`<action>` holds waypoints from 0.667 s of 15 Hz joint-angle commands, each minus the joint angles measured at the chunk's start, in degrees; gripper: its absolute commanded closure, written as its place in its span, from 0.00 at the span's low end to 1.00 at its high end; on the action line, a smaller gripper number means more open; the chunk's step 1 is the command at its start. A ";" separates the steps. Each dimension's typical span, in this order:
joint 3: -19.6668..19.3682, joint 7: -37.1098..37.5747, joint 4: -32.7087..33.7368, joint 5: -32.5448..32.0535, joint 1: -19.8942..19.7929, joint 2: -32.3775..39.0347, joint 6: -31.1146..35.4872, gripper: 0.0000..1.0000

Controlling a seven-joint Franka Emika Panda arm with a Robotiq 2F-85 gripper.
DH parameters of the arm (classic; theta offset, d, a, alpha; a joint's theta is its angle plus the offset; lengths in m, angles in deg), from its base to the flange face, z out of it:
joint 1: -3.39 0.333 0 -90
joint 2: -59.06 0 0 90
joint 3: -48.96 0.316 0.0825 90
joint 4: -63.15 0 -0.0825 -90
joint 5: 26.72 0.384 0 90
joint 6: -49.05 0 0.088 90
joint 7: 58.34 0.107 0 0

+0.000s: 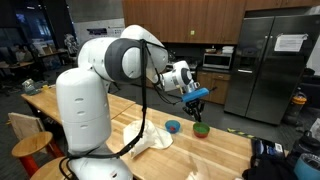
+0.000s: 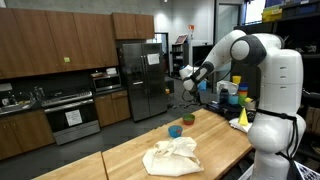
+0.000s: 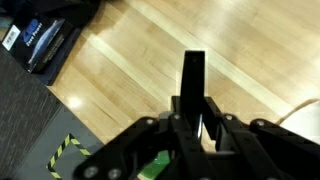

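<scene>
Over the end of the counter (image 1: pixel 228 150) where the two bowls sit, your hand (image 1: pixel 193 97) hangs well clear of the wood. The green bowl (image 1: pixel 201 130) is almost under it. The blue bowl (image 1: pixel 173 126) is just beside that one, on the side toward the white cloth (image 1: pixel 150 138). In the wrist view the fingers (image 3: pixel 195 80) look drawn together into one dark bar, so treat the hand as shut. A bluish patch shows at the wrist, above the fingers, in an exterior view, and I cannot tell whether that is something held or part of the hand itself.

The main risk is a straight drop with the fingers together. They would likely land on the green bowl's rim and tip it or send it skating. That bowl is near the counter's edge, and the wrist view shows dark floor with striped tape (image 3: pixel 68 150) just past that edge, so a nudge outward could send it over. The bowls are also close to each other, so a low sideways sweep at one would probably knock the other. The cloth lies loose and rumpled, and dragging the hand back across it could bunch it up and shove the blue bowl.

You have the most room inboard. A broad band of bare wood runs ahead of the fingers in the wrist view, and the long stretch of counter past the cloth looks open in both exterior views. Make your lateral moves high, and come down only over wood, away from the edge.
</scene>
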 commanded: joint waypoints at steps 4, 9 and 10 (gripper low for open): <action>-5.46 -7.14 -13.08 16.44 -2.19 -6.11 17.77 0.94; -8.02 -12.77 -17.72 27.54 -2.93 -6.32 22.45 0.94; -8.40 -12.89 -18.29 28.24 -3.09 -6.43 22.93 0.94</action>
